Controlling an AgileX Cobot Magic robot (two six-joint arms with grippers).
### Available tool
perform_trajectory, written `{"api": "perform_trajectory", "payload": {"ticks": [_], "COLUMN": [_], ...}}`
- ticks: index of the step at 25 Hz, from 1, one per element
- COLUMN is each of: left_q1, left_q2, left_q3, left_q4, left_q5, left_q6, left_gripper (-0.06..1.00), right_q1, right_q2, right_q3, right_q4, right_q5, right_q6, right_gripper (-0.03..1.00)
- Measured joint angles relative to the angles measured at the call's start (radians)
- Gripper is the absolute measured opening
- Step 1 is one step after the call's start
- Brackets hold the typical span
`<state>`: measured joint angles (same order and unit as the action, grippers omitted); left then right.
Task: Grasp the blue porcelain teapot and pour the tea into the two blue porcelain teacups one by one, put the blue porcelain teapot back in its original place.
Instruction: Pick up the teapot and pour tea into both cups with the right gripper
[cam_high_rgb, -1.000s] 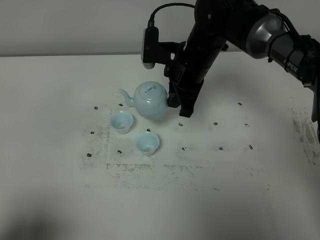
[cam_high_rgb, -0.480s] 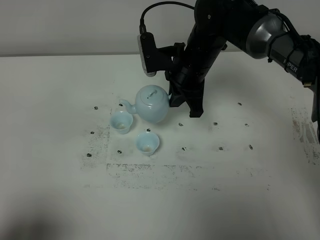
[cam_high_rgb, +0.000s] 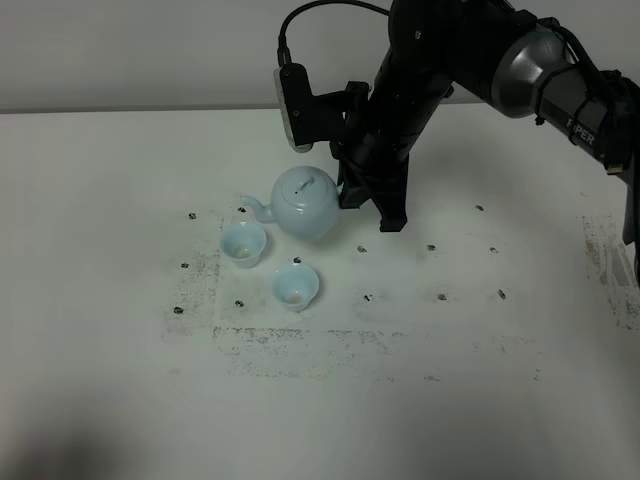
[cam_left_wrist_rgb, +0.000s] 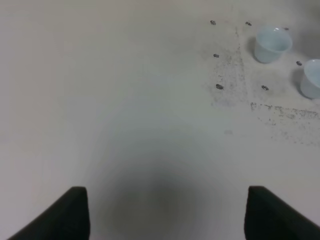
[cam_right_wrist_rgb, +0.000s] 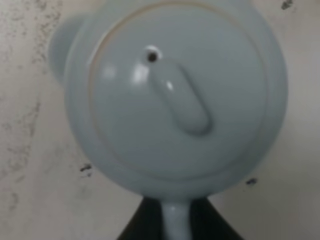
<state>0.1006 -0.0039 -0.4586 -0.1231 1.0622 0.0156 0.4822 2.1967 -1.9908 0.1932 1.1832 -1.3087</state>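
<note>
The right gripper (cam_right_wrist_rgb: 176, 222) jaws clamp the handle of the blue porcelain teapot (cam_high_rgb: 305, 203) — belly just ahead of them; left gripper (cam_left_wrist_rgb: 167, 215) jaws wide, empty.

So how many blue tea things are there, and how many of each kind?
teapot: 1
teacups: 2
Total: 3
</note>
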Motion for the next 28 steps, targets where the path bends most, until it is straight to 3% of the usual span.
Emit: {"api": "perform_trajectory", "payload": {"ticks": [6,15,22,28], "left_q1": [0.000,0.000,0.000,0.000], "left_q2": [0.000,0.000,0.000,0.000], "left_q3": [0.000,0.000,0.000,0.000], "left_q4": [0.000,0.000,0.000,0.000], "left_q5": [0.000,0.000,0.000,0.000], "left_q6": [0.000,0.000,0.000,0.000], "left_gripper": [0.62,0.62,0.62,0.62], "right_q1": [0.000,0.026,0.111,0.128], "right_q2": [0.050,0.177,0.187,0.224], "right_q3": [-0.049,-0.277,-0.289,-0.290], "right_q4": [-0.107,-0.186,-0.374,-0.418], "right_q5": [-0.047,0.036,0.040,0.026], "right_q6": [0.003,-0.015,-0.032,-0.035], "right_gripper": [0.04,0.04,0.04,0.04]}}
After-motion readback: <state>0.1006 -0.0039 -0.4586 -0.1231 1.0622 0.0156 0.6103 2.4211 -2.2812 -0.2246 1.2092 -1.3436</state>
